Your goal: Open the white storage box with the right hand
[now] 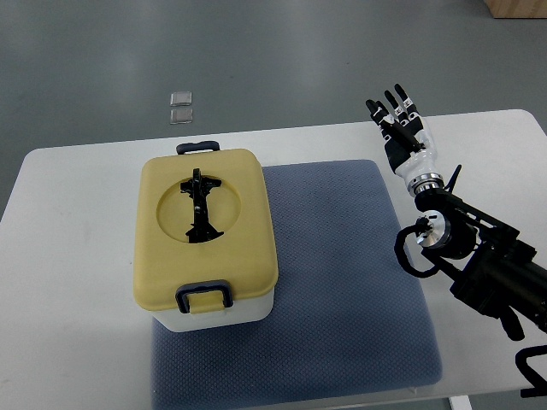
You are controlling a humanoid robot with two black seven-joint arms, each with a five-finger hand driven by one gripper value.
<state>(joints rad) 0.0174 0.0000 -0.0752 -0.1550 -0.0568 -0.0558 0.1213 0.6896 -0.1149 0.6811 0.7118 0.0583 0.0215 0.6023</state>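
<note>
A white storage box (214, 314) with a yellow lid (205, 229) stands on the left part of a blue-grey mat (342, 282). The lid has a black folding handle (202, 205) in a round recess and dark latches at the near side (203, 295) and far side (197, 147). The lid lies closed on the box. My right hand (398, 120) hovers over the table's far right, well to the right of the box, fingers spread and pointing away, holding nothing. The left arm does not show.
The white table (68, 282) carries the mat and box. My right arm's black links (479, 256) stretch toward the lower right corner. Two small clear packets (181, 106) lie on the grey floor beyond the table. A cardboard edge (517, 7) shows top right.
</note>
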